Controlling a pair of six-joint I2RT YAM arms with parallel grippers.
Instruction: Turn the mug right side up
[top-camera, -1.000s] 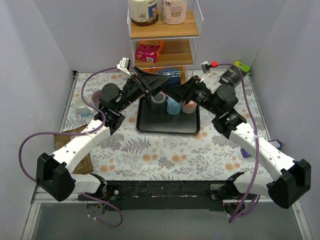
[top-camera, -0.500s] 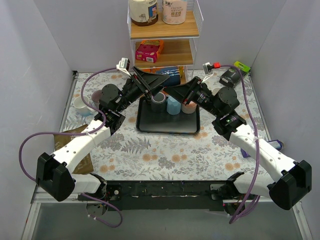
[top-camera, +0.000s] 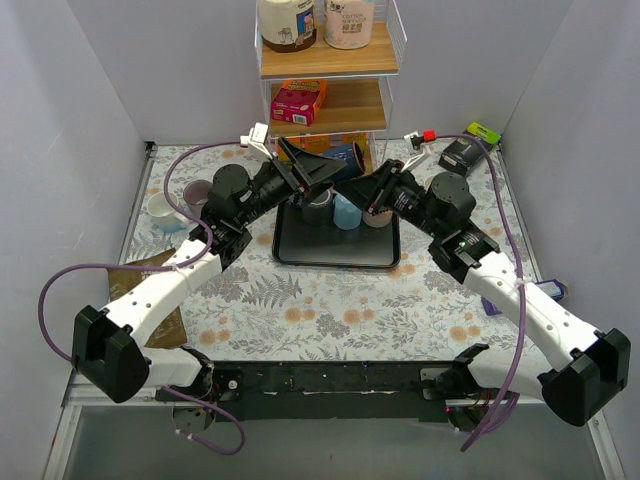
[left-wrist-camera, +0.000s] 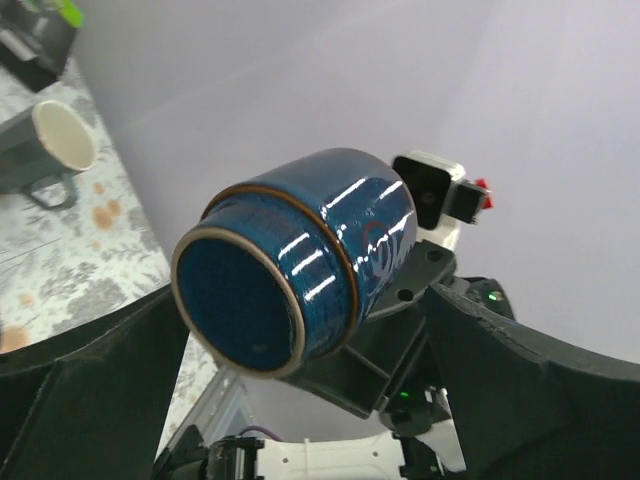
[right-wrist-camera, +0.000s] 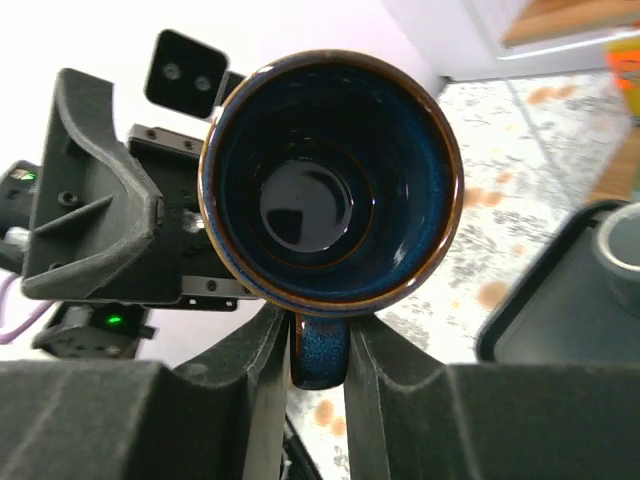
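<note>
A glossy dark blue mug (right-wrist-camera: 330, 180) lies on its side in the air, mouth toward the right wrist camera. My right gripper (right-wrist-camera: 318, 350) is shut on its handle (right-wrist-camera: 318, 355), one finger on each side. In the left wrist view the mug's base (left-wrist-camera: 250, 300) faces the camera. My left gripper (left-wrist-camera: 305, 300) is open, its fingers spread wide to either side of the mug and apart from it. In the top view both grippers, left (top-camera: 325, 172) and right (top-camera: 365, 187), meet above the tray's far edge, with the mug (top-camera: 345, 160) in sight between them.
A black tray (top-camera: 335, 250) holds a grey cup (top-camera: 318, 205), a light blue cup (top-camera: 346, 212) and a pinkish cup (top-camera: 378, 215). A wooden shelf rack (top-camera: 330, 65) stands just behind. A grey mug (top-camera: 195, 192) and a white cup (top-camera: 160, 210) stand at the left.
Both grippers have sunk a little and tilted up toward the shelf. The mug has been lowered with the right gripper, and the left gripper has opened wider.
</note>
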